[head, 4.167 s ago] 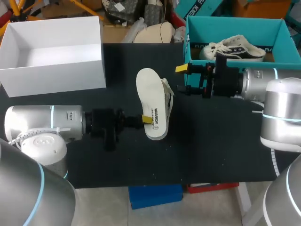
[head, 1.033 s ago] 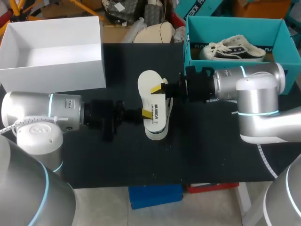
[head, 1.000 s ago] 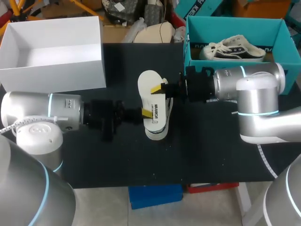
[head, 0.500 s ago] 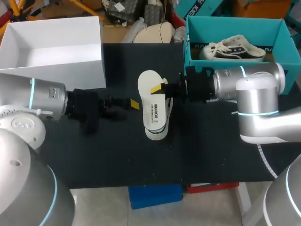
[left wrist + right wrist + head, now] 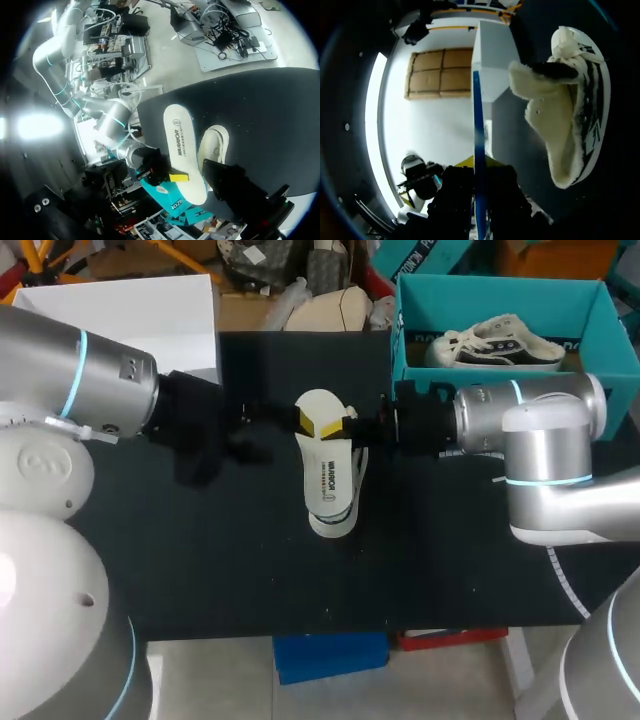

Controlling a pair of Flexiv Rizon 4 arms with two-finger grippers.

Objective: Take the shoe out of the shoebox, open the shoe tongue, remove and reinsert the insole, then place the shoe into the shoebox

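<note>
Table [image 5: 450, 560] was black, with both arms reaching in over the middle of it: left arm [image 5: 70, 390] and right arm [image 5: 540, 430].

White box [image 5: 150, 300] sat well behind the left arm. Teal box [image 5: 480, 295] was just beside the right arm and had a second shoe [image 5: 495, 345] in it.

The shoe [image 5: 555, 130] was out on the table, just ahead of and beside the right gripper [image 5: 335, 427]. Its fleecy lining was showing and the tongue was folded out.

The insole [image 5: 328, 475] was out of the shoe, printed face up, right next to the shoe. I couldn't tell whether it rested on the table or on the shoe.

The right gripper was clamped on the insole near one end, a finger on each face. The right wrist view showed the insole edge-on between the fingers.

The left gripper [image 5: 300, 420] was at the same end of the insole, across from the right gripper, holding nothing I could see. Its fingers were spread wide.

Risks, as I judge them:
- The grip was thin and sat near one end, so the long free end could droop or pivot and the insole could slip out.
- The left gripper was very close, so a small overshoot would knock the insole or hit the right fingers.
- Nothing held the shoe, so pushing the insole in would likely slide it away.
- The soft lining and tongue could catch the insole tip, and it would buckle instead of seating.
</note>
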